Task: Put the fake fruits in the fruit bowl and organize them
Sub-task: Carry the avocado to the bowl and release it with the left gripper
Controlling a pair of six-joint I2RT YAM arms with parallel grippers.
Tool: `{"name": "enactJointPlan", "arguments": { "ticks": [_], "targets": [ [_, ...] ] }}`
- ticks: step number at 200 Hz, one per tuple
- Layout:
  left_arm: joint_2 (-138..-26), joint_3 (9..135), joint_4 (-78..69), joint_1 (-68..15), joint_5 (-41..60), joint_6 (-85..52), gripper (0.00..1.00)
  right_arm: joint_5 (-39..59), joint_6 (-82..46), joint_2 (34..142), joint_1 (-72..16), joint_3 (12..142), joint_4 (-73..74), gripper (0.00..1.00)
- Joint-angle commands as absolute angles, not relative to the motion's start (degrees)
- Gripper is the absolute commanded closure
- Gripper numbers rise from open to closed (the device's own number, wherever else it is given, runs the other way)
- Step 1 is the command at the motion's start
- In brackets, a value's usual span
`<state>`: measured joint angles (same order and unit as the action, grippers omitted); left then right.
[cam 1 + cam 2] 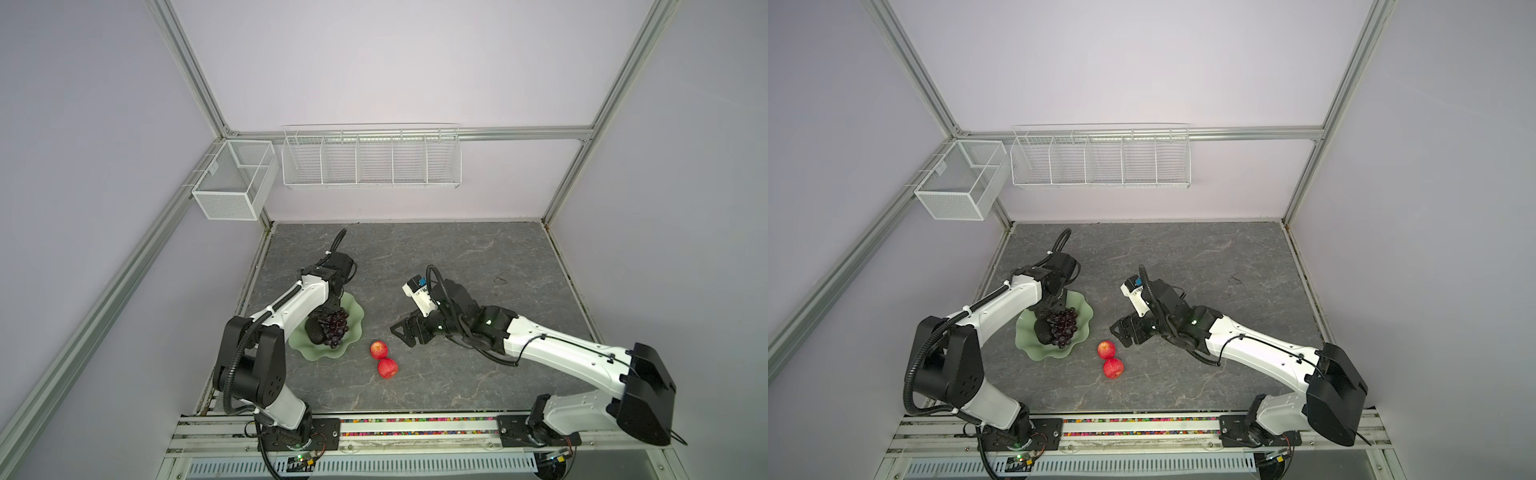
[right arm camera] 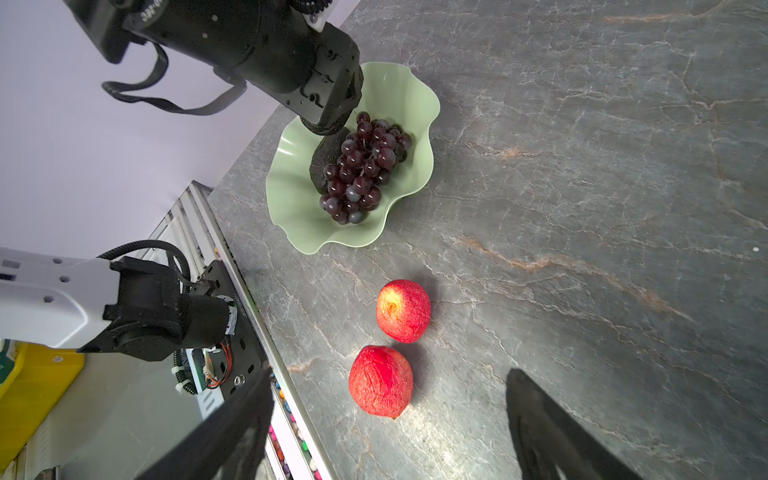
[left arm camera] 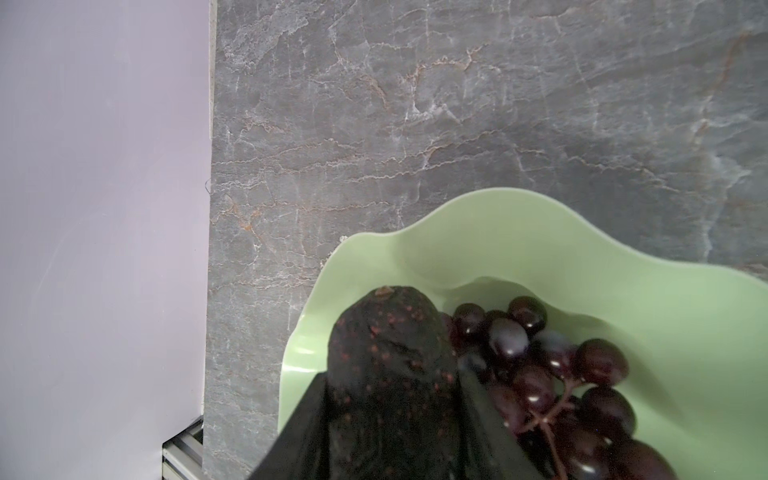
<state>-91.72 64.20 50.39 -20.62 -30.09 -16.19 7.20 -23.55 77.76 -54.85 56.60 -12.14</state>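
The premises were a robotics laboratory test cell, not a domestic or commercial room. An aluminium frame post [image 1: 200,83] and a cross rail [image 1: 519,134] enclosed the station, backed by plain pale lilac panels [image 1: 395,62]. The left arm [image 1: 291,303] and the right arm [image 1: 561,349] were mounted on a front rail [image 1: 415,427] at the edge of a grey stone-patterned desk [image 1: 457,257]. An exposed circuit board [image 2: 208,370] with loose wiring sat at one base, and a slotted cable duct [image 1: 361,463] ran along the front. A white wire rack [image 1: 372,162] and a mesh basket [image 1: 232,183] hung from the frame. A red apple [image 2: 403,309] on the desk had a cracked, foam-like skin, consistent with a prop.
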Motion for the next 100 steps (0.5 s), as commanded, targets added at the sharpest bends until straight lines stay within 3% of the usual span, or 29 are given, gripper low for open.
{"name": "enactJointPlan", "arguments": {
  "ticks": [1,58,100],
  "targets": [
    [-93.4,65.0,51.1,-20.4,-29.3,-16.9,0.56,6.3,-22.4,76.5,-55.0,58.0,-13.1,0.11],
    [-93.8,65.9,53.7,-20.3,-28.2,-20.4,0.45,4.9,-22.4,74.1,-55.1,56.8,-14.3,0.12],
    [-86.0,66.0,55.6,-20.4,-27.7,-22.3,0.38,4.8,-23.0,73.5,-55.0,56.4,-14.2,0.11]
  ]
}}
